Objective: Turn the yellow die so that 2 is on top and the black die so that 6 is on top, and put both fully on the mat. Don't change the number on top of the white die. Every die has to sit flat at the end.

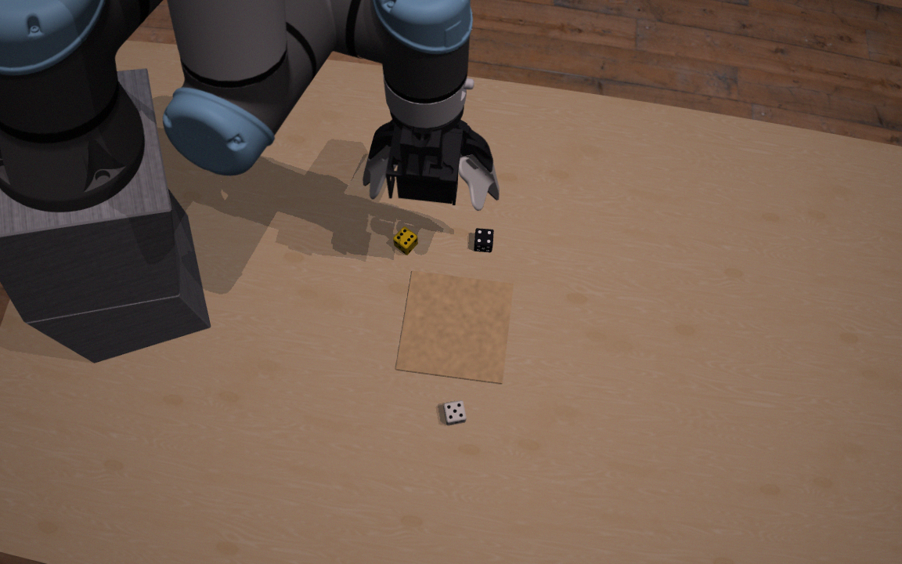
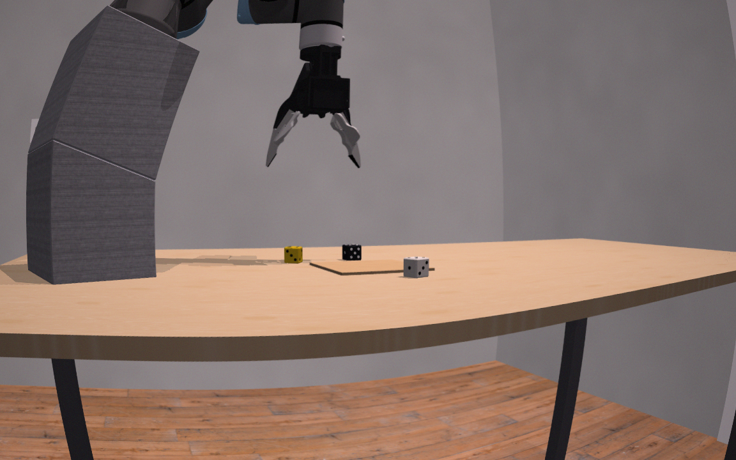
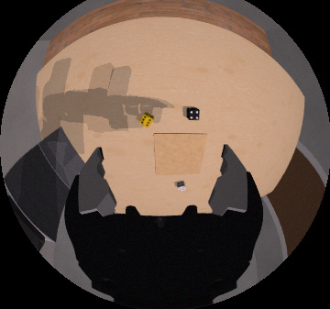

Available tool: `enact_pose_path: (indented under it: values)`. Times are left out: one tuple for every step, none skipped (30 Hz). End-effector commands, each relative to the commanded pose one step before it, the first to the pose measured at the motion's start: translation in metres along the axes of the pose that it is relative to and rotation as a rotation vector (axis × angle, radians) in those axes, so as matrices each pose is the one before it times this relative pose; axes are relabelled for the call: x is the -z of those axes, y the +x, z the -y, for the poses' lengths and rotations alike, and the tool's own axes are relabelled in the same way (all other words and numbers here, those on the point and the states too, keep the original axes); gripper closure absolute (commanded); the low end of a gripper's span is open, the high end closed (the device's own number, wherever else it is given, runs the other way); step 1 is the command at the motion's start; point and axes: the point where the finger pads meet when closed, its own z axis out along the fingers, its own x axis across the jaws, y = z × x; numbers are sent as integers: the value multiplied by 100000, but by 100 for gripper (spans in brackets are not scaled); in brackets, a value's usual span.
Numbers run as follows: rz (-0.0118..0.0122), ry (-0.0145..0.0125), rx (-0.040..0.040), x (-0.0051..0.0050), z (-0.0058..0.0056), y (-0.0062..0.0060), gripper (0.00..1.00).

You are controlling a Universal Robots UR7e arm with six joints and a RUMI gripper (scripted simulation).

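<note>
The yellow die (image 1: 405,240) lies flat on the table just beyond the mat's far left corner, and its top seems to show six pips. The black die (image 1: 484,240) lies flat beyond the mat's far right corner with four pips up. The white die (image 1: 454,412) lies in front of the mat (image 1: 456,326) with five pips up. No die is on the mat. My gripper (image 1: 428,194) is open and empty. In the side view my gripper (image 2: 313,164) hangs high above the yellow die (image 2: 293,254) and the black die (image 2: 351,252). The wrist view shows the yellow die (image 3: 147,120), the black die (image 3: 192,113) and the white die (image 3: 181,186).
The arm's grey pedestal (image 1: 83,231) stands on the table's left side, well left of the dice. The arm's shadow falls across the table up to the yellow die. A wooden floor lies beyond the table's far edge.
</note>
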Motion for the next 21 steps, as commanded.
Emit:
enact_pose_path:
  values:
    - [-338,870,16014,26,-62,-574,0]
    - [-1,0,3351,2,2,-133,0]
    - [-1,0,3291,2,5,-130,0]
    - [0,0,0,0,0,0,0]
    - [-1,0,3229,2,7,-128,0]
    - [-1,0,3167,2,10,-125,0]
    - [0,0,0,0,0,0,0]
    - [0,0,0,0,0,0,0]
    - [-1,0,3103,2,12,-122,0]
    - [-1,0,3038,2,14,-119,0]
    - [-1,0,2972,3,16,-116,0]
    - [-1,0,2905,3,18,-112,0]
    - [-1,0,2837,3,19,-109,0]
    - [-1,0,2768,3,21,-106,0]
    - [-1,0,2698,3,22,-102,0]
    - [-1,0,2627,3,23,-99,0]
    - [-1,0,2556,3,24,-96,0]
    - [-1,0,2484,3,25,-92,0]
    - [-1,0,2412,3,25,-89,0]
    - [-1,0,2339,3,26,-85,0]
    - [-1,0,2265,3,26,-82,0]
